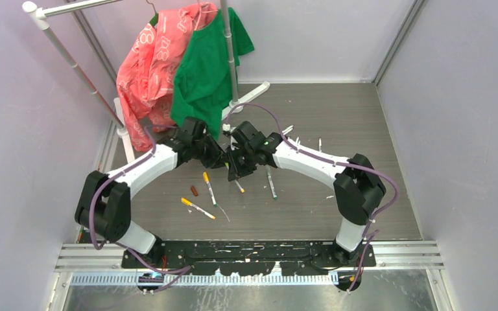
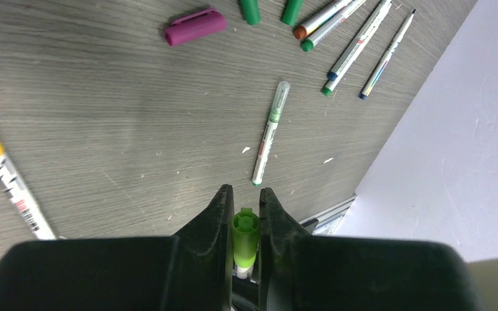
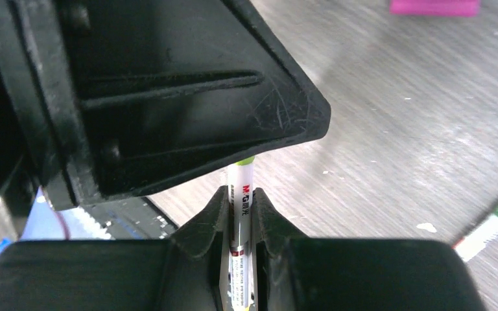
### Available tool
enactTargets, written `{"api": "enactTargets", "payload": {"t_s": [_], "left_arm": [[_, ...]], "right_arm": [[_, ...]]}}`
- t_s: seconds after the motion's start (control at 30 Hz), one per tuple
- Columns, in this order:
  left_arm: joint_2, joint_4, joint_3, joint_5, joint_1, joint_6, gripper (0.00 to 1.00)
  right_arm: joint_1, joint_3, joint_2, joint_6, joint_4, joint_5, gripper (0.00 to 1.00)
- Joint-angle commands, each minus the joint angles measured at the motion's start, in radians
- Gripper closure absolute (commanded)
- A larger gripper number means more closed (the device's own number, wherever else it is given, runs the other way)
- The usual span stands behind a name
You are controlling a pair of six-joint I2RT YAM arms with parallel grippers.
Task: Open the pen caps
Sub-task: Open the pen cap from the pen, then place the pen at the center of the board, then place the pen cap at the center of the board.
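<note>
Above the grey table (image 1: 363, 194), the left gripper (image 2: 245, 206) is clamped narrowly on a lime-green pen cap (image 2: 245, 234), and the right gripper (image 3: 241, 194) pinches what looks like the same pen's white barrel (image 3: 241, 217). An off-axis pull could let the slim barrel slide through the jaws instead of freeing the cap. A magenta cap (image 2: 194, 26) and a clear-capped pen (image 2: 269, 133) lie below, with only the held pen between the grippers.

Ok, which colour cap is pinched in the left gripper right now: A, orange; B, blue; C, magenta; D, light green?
D: the left wrist view shows a light green cap squeezed in the left gripper, while the right gripper clamps the same pen by its white barrel; the magenta cap lies loose on the table.
</note>
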Motion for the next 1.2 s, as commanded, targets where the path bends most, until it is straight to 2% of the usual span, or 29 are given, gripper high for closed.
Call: {"api": "enactTargets", "payload": {"t_s": [0.0,0.2,0.47,0.57,0.73,0.83,0.97,1.17], "left_arm": [[0.067,0.044,0.140,-0.034,0.011,-0.067,1.00],[0.181,0.027,0.240,-0.028,0.014,-0.141,1.00],[0.243,0.004,0.301,-0.060,0.012,-0.177,1.00],[0.235,0.044,0.286,-0.074,0.008,-0.164,1.00],[0.163,0.264,0.140,-0.088,0.006,-0.145,1.00],[0.139,0.306,0.094,-0.077,0.007,-0.120,1.00],[0.155,0.214,0.137,-0.027,0.003,-0.005,1.00],[0.198,-0.045,0.247,-0.076,-0.044,0.187,1.00]], "right_arm": [[0.006,-0.096,-0.088,-0.036,-0.069,0.176,0.99],[0.040,-0.205,-0.173,-0.060,-0.082,0.346,0.99],[0.065,-0.250,-0.205,-0.089,-0.136,0.451,0.99],[0.063,-0.263,-0.227,-0.071,-0.115,0.381,0.99],[-0.003,-0.283,-0.283,0.030,-0.014,0.104,0.99],[-0.051,-0.276,-0.310,0.069,0.018,0.015,0.99],[-0.116,-0.236,-0.327,0.079,-0.014,0.046,0.99],[-0.250,-0.220,-0.293,0.127,-0.020,0.221,0.99]]}}
